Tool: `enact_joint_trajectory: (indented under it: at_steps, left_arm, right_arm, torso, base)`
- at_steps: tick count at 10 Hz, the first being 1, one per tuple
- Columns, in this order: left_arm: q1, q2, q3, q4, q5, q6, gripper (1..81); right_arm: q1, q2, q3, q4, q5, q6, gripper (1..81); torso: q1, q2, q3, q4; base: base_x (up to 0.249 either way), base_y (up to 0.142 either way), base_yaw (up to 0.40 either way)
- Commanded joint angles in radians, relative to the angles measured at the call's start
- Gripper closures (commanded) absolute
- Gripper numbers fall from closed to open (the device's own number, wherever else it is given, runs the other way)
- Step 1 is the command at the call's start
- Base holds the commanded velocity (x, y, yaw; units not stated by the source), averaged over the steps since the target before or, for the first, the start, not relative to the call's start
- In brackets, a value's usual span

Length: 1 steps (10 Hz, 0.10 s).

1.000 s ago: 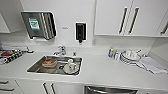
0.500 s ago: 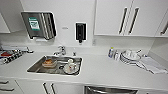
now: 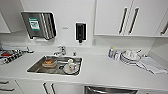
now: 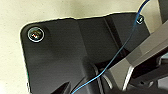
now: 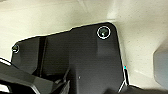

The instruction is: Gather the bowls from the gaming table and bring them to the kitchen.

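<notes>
Kitchen [image 3: 100, 67] counter faces camera, dishes in sink [image 3: 56, 65].

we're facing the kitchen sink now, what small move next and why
Probably ease toward the steel sink: it sits left of centre in the white counter and already holds dishes. No bright blue bowl can be made out, so check the load first.

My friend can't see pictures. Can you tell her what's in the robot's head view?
A white kitchen counter holds a steel sink with dishes inside. On the wall above hang a paper towel dispenser and a black soap dispenser; stacked plates sit at the right.
</notes>
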<state>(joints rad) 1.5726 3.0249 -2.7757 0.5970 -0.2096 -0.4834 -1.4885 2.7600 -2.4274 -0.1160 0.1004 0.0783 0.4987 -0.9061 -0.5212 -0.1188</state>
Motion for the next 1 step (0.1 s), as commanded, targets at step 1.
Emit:
enact_joint_trajectory:
  at_steps: [1]
  left_arm:
    - [-0.024,-0.003,-0.012,-0.003,0.042,-0.001,1.0]
  right_arm:
    - [-0.034,0.132,-0.208,-0.069,-0.022,-0.005,1.0]
  torso:
    - [0.000,0.000,0.000,0.000]
  base:
    - [0.000,0.000,0.000]
